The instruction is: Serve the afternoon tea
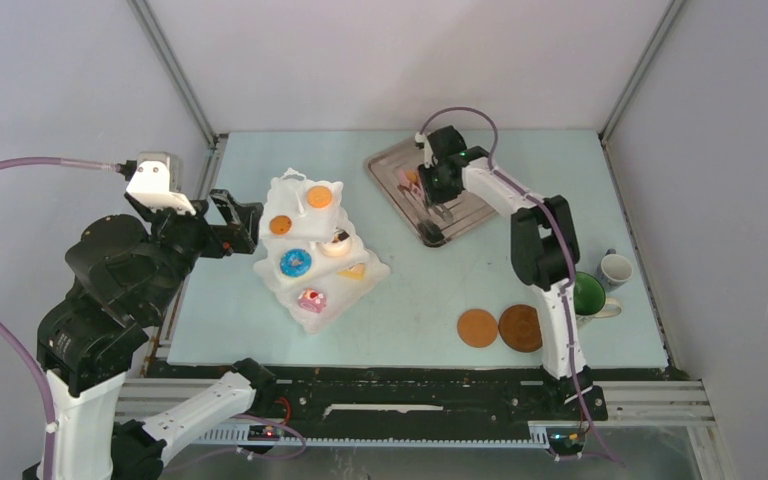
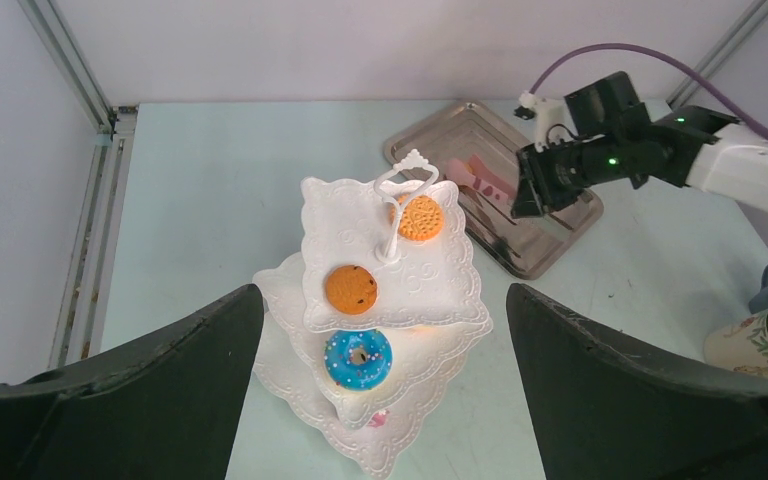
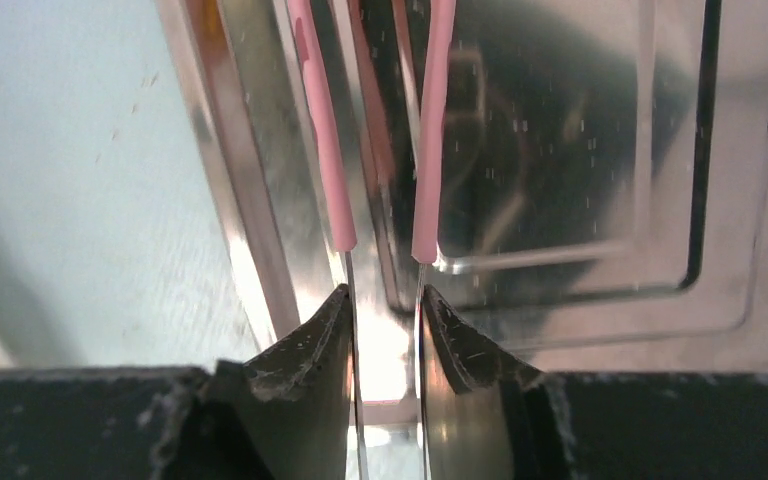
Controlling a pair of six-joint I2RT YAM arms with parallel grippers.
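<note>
The white three-tier scalloped stand [image 1: 278, 276] stands left of centre and also shows in the left wrist view [image 2: 450, 285]. It holds two orange biscuits [image 1: 280, 225] [image 2: 351, 289], a blue doughnut [image 1: 295, 263] [image 2: 358, 358], a pink cake slice and other cake slices [image 1: 352, 271]. Two brown coasters [image 1: 477, 327] lie at the front right. The green-lined mug [image 1: 588, 295] and the small white cup [image 1: 615, 269] stand behind my right arm. My left gripper [image 1: 235, 224] [image 2: 382, 300] is open and empty, left of the stand. My right gripper [image 1: 432, 215] [image 3: 385, 300] is shut on the pink tongs [image 3: 325, 130].
The rectangular silver metal tray [image 1: 390, 165] [image 3: 580, 150] lies at the back centre under the tongs and my right gripper. The cell's walls and frame posts close in the back and the sides. The right arm's elbow hangs beside the mug.
</note>
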